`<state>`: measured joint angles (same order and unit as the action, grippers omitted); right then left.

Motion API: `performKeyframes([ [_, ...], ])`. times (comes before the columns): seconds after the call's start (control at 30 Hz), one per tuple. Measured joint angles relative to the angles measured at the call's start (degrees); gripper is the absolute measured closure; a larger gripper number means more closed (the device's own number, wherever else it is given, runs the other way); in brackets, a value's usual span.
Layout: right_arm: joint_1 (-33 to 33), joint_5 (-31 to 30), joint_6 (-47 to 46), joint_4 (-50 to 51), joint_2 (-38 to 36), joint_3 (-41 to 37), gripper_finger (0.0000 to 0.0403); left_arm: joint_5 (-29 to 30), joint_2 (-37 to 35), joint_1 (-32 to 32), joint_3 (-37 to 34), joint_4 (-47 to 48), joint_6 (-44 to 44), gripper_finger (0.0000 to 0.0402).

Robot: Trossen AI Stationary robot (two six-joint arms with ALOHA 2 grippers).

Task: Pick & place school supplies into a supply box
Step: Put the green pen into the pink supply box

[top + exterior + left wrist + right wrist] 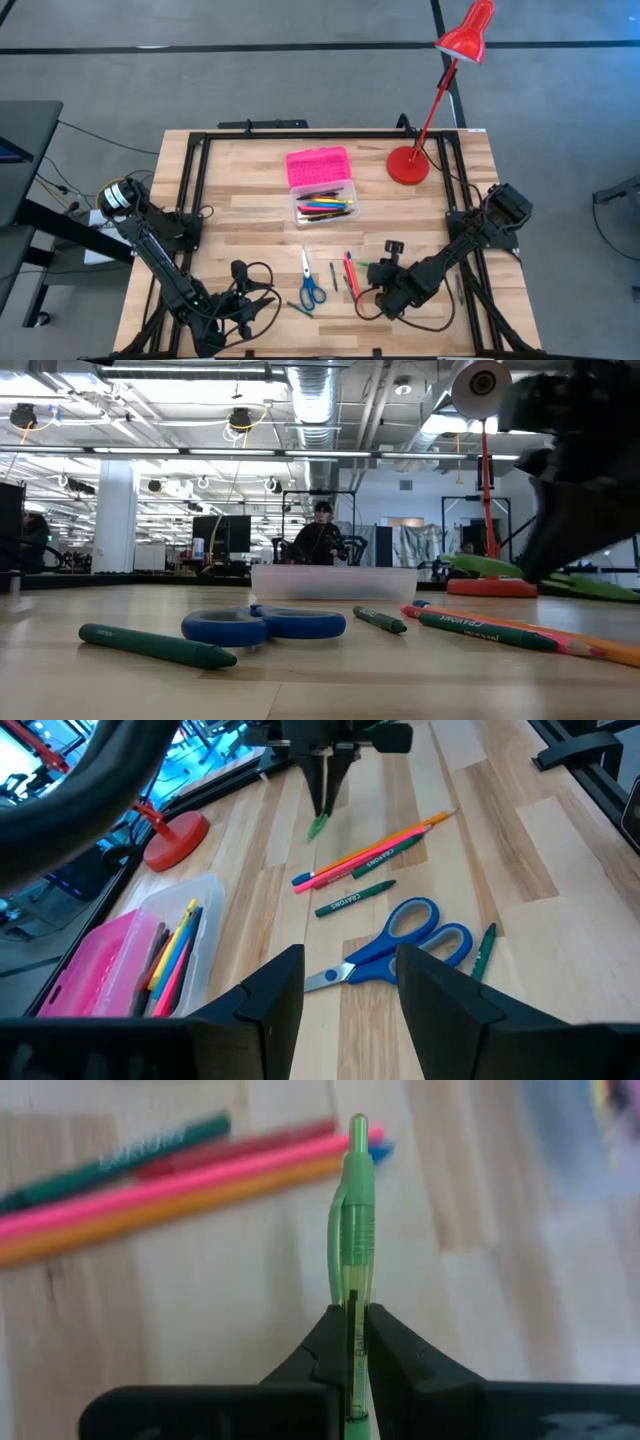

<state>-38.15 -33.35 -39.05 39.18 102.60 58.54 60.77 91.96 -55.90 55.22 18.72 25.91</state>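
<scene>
Your right gripper (350,1342) has its jaws clamped on the green pen (357,1210); lift it level, carry toward eleven o'clock over the supply box (323,207), and leave the spread, empty left gripper (350,990) parked

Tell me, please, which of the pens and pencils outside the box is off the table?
The green pen. The right gripper is shut on it, holding it above the wood, while the pink and orange pencils and the green crayons lie flat on the table.

Bright pink-lidded supply box (318,165), blue-handled scissors (405,942), translucent green pen (356,1230), red lamp (462,38), pale wood-grain table (240,230)
</scene>
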Motion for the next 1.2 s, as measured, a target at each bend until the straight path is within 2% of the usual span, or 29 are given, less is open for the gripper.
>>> performKeyframes([
  [0.17,5.2,-4.9,10.0,0.0,-0.1,3.8,0.0393,0.1,0.0,0.0,0.0,0.0,0.0,0.0248],
  [0.3,12.4,-7.5,19.3,-2.6,-0.1,5.6,0.0391,0.8,0.0,0.0,0.0,0.4,0.0,0.0248],
  [0.43,20.3,-6.5,28.6,-9.2,-0.1,5.8,0.0389,1.1,0.0,0.0,0.0,0.5,0.0,0.0248],
  [0.67,30.4,-0.3,39.9,-20.5,-0.1,5.8,0.0388,1.1,0.0,0.0,0.0,2.9,1.8,0.0248],
  [0.87,36.5,9.3,41.5,-24.8,-0.1,5.8,0.0387,1.1,0.0,0.0,0.0,5.2,4.6,0.0248],
  [1.2,37.6,9.5,38.5,-24.6,-0.1,5.8,0.0365,1.1,0.0,0.0,0.0,5.9,5.8,0.0248],
])
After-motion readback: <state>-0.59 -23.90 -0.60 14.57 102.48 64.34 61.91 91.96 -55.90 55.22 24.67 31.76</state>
